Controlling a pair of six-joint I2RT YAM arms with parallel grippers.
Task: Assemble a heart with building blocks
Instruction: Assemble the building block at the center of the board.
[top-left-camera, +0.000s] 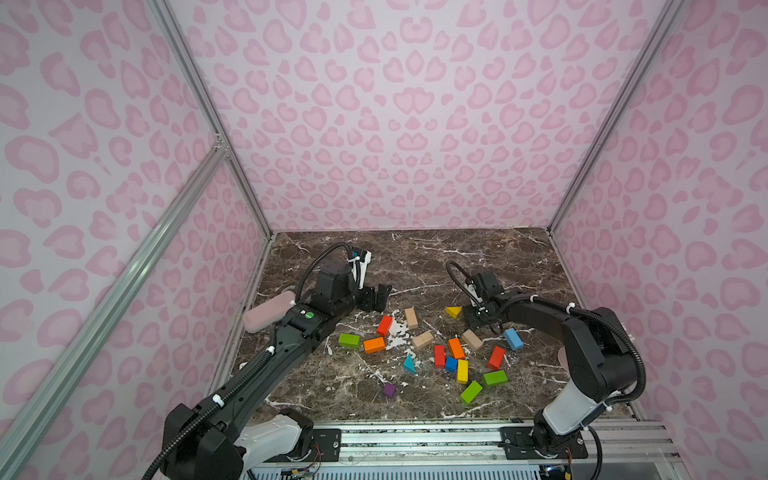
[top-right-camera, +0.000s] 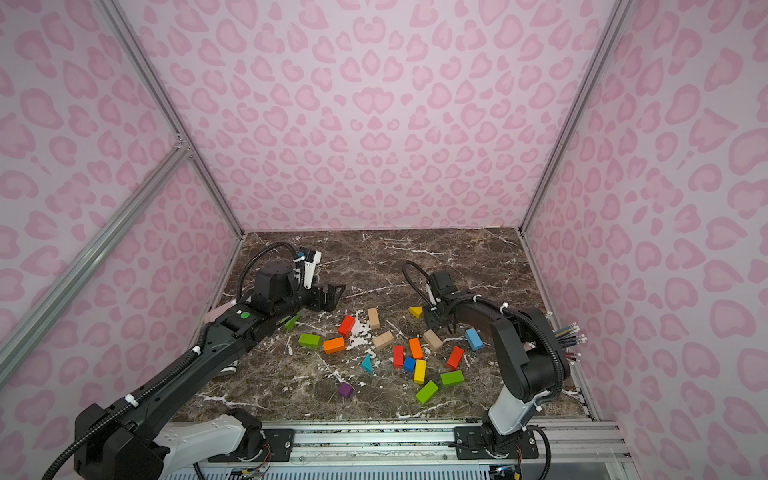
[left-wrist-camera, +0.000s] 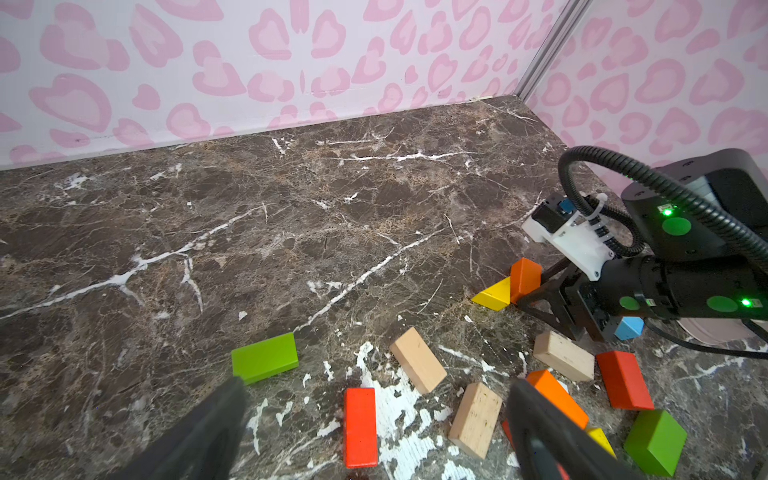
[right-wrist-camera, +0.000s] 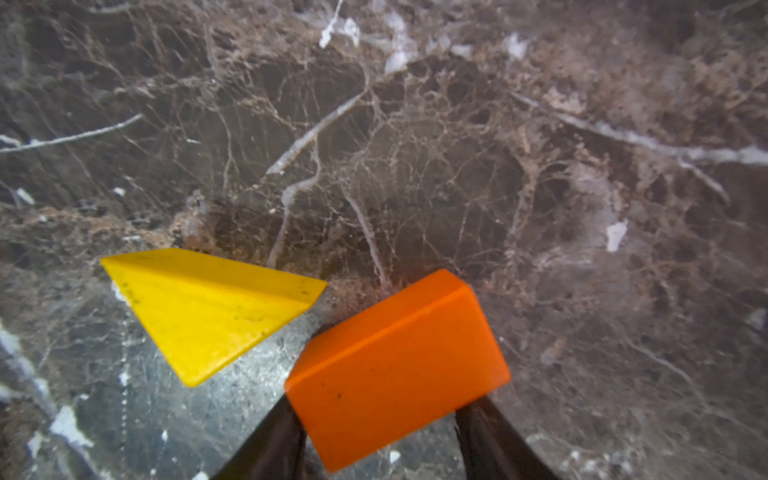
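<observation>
Orange block (right-wrist-camera: 395, 370), right of the worktop's (right-wrist-camera: 415, 145) centre, just beside the yellow wedge (right-wrist-camera: 208, 316) — long axis running across between the right pincer's (right-wrist-camera: 380, 411) flanking jaws, clamp not discernible — left pincer (left-wrist-camera: 376, 386) wide apart, farther off.

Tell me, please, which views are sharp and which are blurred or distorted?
Top views: evenly lit, wide-angle, the frame posts splaying outward. Left wrist view: blocks sharp, the fingers of the left gripper blurred near the lens. Right wrist view: orange block and yellow wedge fairly sharp, the table beyond soft.
</observation>
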